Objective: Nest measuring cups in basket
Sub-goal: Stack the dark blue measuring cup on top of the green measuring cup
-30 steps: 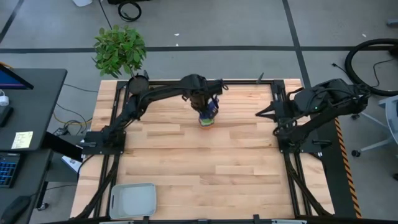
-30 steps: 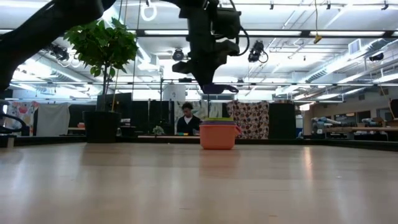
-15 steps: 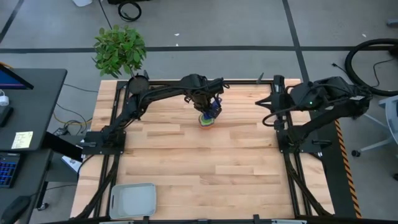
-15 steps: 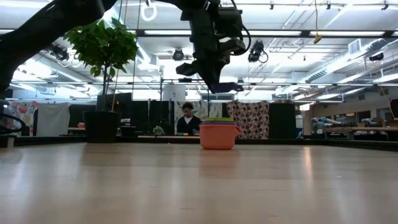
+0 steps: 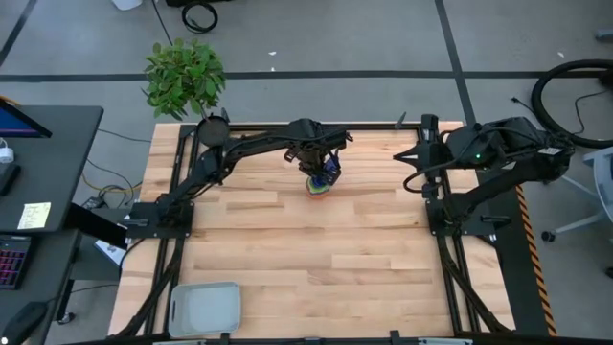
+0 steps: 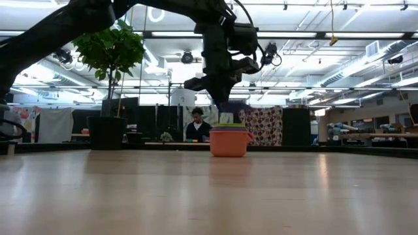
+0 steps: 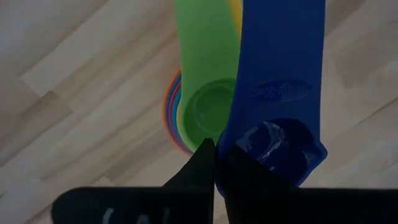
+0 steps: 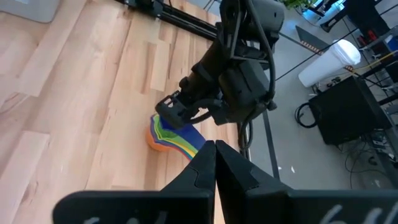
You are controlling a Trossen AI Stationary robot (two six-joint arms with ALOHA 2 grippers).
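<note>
Basket at near-left corner of counter, well apart from the cups. Left gripper over far-centre, jaws clamped on dark blue cup just above nested stack of measuring cups. Right gripper raised at far right, jaws closed, holding nothing.

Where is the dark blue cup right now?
The left gripper holds the dark blue cup just above the stack of cups, at the table's far middle.
</note>
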